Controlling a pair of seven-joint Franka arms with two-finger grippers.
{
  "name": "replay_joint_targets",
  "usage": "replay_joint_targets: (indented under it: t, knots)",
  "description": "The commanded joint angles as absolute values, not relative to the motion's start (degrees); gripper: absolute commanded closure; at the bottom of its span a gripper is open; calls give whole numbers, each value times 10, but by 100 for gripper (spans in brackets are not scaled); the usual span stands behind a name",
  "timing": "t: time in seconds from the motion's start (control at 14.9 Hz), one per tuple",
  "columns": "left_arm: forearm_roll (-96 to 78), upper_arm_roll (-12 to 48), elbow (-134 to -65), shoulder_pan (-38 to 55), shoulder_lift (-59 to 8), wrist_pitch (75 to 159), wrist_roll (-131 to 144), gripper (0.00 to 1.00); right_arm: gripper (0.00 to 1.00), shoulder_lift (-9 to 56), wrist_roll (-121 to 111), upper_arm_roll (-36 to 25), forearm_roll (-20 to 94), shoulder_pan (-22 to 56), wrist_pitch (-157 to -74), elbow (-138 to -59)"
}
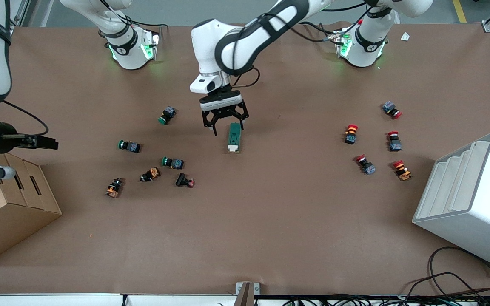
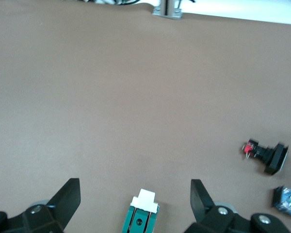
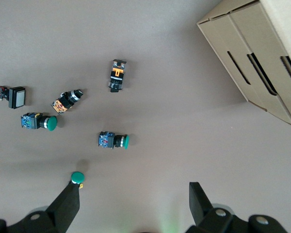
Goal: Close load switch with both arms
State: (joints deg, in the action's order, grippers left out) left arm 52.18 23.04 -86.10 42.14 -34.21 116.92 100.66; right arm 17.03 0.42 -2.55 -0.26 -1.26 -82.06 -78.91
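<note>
The load switch (image 1: 234, 137) is a dark-green block lying flat mid-table, its white lever end nearer the front camera. My left gripper (image 1: 228, 127) is open, well above the switch's green end, one finger on each side and apart from it. In the left wrist view the switch (image 2: 141, 216) lies between the spread fingers of the left gripper (image 2: 136, 187), white end pointing out. My right gripper (image 1: 51, 144) hangs high over the right arm's end of the table, open and empty. In its wrist view (image 3: 135, 187) it looks down on the buttons.
Green, orange and black push buttons (image 1: 172, 162) lie scattered toward the right arm's end (image 3: 114, 141). Red-capped buttons (image 1: 351, 134) lie toward the left arm's end. A cardboard box (image 1: 11, 204) and a white rack (image 1: 470, 199) stand at the table's two ends. One button (image 2: 266, 156) lies beside the left gripper.
</note>
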Motion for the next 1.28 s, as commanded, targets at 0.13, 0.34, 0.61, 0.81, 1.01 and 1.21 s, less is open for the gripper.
replay_joint_targets:
  t: [0.13, 0.34, 0.61, 0.81, 1.01, 1.21]
  knots:
    - [338, 230, -826, 351, -256, 1129, 877, 0, 0, 173, 1, -11, -8, -30, -778, -750]
    - [298, 231, -811, 275, -215, 1077, 739, 0, 0, 167, 10, -6, -5, -25, -776, -750]
    - [209, 235, -793, 149, -176, 1076, 565, 0, 0, 142, 9, -9, 17, -30, -770, -764]
    - [164, 231, -792, 76, -130, 1052, 423, 0, 0, 137, 9, -9, 20, -29, -778, -765]
    - [105, 169, -798, 57, -82, 987, 239, 0, 0, 138, 8, -9, 12, -24, -778, -763]
    - [40, 95, -828, 55, -27, 922, 131, 0, 0, 121, 8, -12, 12, -14, -792, -770]
